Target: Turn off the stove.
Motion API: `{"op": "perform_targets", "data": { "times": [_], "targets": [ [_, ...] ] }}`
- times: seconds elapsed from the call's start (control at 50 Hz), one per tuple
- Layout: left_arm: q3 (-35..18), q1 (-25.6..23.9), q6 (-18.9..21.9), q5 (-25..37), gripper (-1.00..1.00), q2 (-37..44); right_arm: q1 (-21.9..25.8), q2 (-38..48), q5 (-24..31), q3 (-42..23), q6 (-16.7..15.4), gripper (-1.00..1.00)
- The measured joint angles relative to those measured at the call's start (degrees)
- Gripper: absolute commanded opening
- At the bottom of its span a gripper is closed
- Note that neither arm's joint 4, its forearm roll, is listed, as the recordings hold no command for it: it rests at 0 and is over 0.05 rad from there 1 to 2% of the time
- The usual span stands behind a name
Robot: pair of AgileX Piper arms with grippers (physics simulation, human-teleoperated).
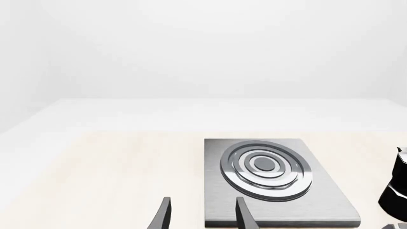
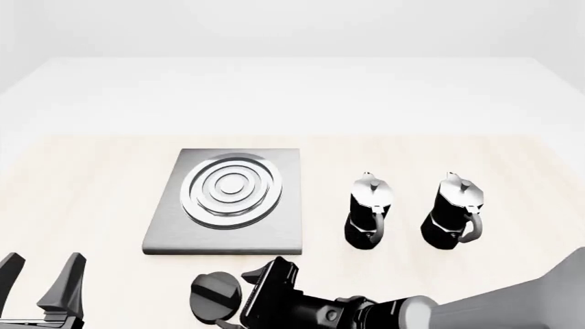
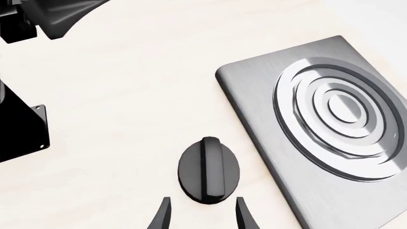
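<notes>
Hovering just beside the stove knob, right gripper stood open, apparently empty; left gripper likewise open, unladen.

Two black-and-silver moka pots upright on pale wood worktop: left pot, right pot, side by side, apart, handles toward camera. Both well beyond fingers, forward of right fingers.

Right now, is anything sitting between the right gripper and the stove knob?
Nothing visible. In the right wrist view the black knob lies just ahead of the open right gripper, with only bare table between them. The stove plate sits off to one side, and both moka pots stand well away.
</notes>
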Motion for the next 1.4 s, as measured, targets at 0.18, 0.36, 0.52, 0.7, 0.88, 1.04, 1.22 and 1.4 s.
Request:
{"op": "perform_targets", "data": {
  "times": [0.18,0.36,0.52,0.7,0.88,1.04,1.22,1.4],
  "targets": [
    [0.0,0.0,0.0,0.0,1.00,0.0,0.1,1.8,0.0,-1.4,-0.4,1.00],
    [0.0,0.0,0.0,0.0,1.00,0.0,0.6,3.4,0.0,-2.6,-0.7,1.00],
    [0.0,0.0,0.0,0.0,1.00,0.0,1.0,4.7,-0.1,-3.4,-0.7,1.00],
    [0.0,0.0,0.0,0.0,1.00,0.0,1.3,5.6,-0.2,-3.9,-0.9,1.00],
    [0.0,0.0,0.0,0.0,1.00,0.0,1.5,6.1,-0.2,-4.1,-0.9,1.00],
    [0.0,0.0,0.0,0.0,1.00,0.0,1.6,6.3,-0.2,-4.2,-0.8,1.00],
    [0.0,0.0,0.0,0.0,1.00,0.0,1.6,6.8,-0.3,-4.3,-0.6,1.00],
    [0.0,0.0,0.0,0.0,1.00,0.0,1.3,8.0,-0.4,-4.6,-0.3,1.00]
  ]
}}
